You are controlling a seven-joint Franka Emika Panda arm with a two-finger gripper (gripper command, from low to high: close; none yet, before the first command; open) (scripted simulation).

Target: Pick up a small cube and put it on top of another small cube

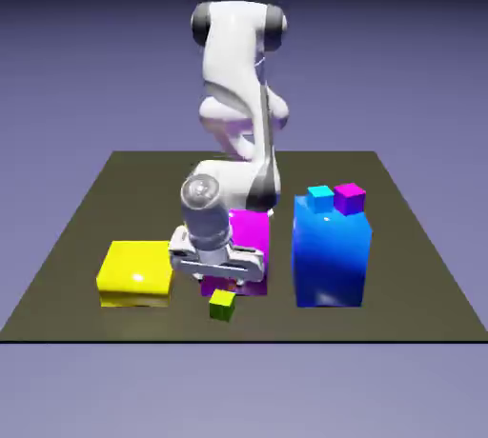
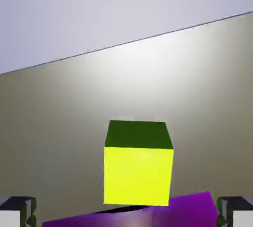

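A small yellow-green cube (image 1: 222,305) lies on the table just in front of my gripper (image 1: 220,282), toward the front edge. The hand view shows this cube (image 2: 138,164) in the middle, just past a large magenta block (image 2: 148,214) that shows along the bottom edge. My gripper (image 2: 126,217) is open, with grey fingertips (image 2: 17,212) in the bottom corners and the magenta block between them. Much of the magenta block shows behind the hand in the exterior view. Small cyan (image 1: 320,198) and magenta (image 1: 349,198) cubes sit on a tall blue block (image 1: 331,255).
A flat yellow block (image 1: 136,272) lies to the exterior view's left of the hand. A magenta block (image 1: 250,231) stands right behind the hand. The table's front edge (image 1: 238,339) runs close beyond the yellow-green cube.
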